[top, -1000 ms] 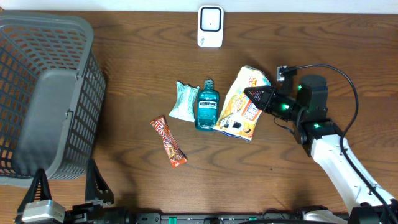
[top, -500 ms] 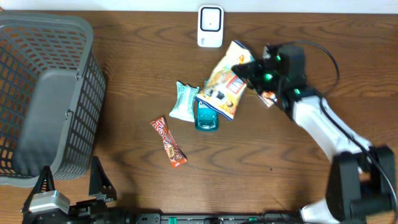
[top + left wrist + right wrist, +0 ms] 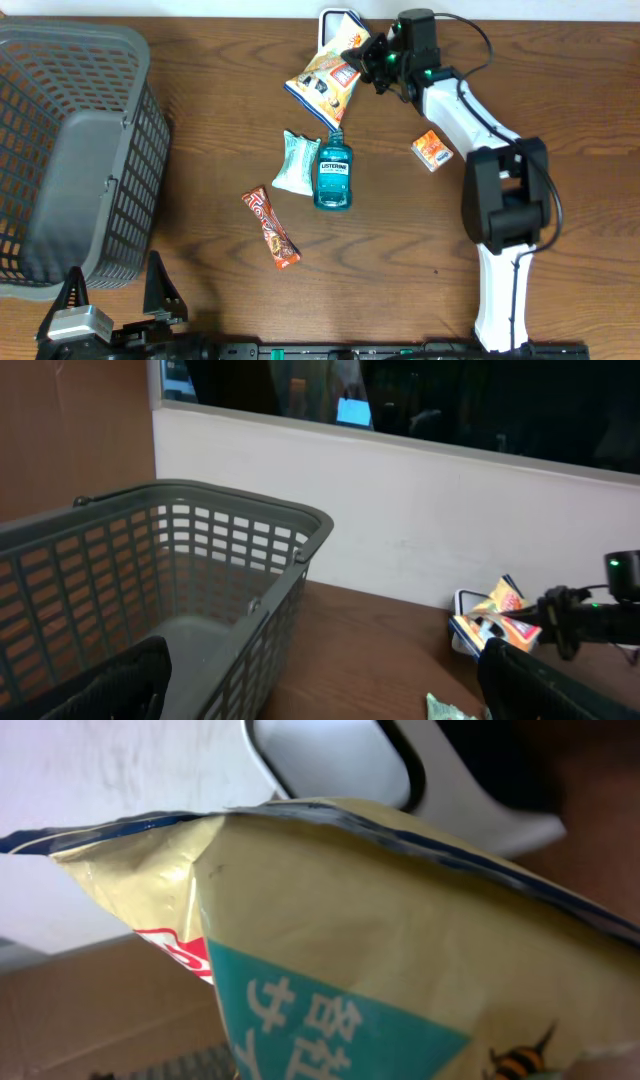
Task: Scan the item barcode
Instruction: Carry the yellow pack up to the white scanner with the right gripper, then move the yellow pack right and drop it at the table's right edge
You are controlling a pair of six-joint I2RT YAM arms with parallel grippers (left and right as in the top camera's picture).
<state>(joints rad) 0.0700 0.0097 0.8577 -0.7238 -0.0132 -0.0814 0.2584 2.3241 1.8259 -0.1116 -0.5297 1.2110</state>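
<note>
Yellow snack bag (image 3: 322, 78) edged blue; grey lattice basket (image 3: 135, 180); teal bottle (image 3: 333, 175).

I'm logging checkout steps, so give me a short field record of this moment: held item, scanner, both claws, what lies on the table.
held item: snack bag, gripped by the right claw
scanner: white scanner at the table's far edge, bag partly covering it
left side: left claw open and empty, near the basket
on table: mouthwash bottle, green packet, red bar, orange box
</note>
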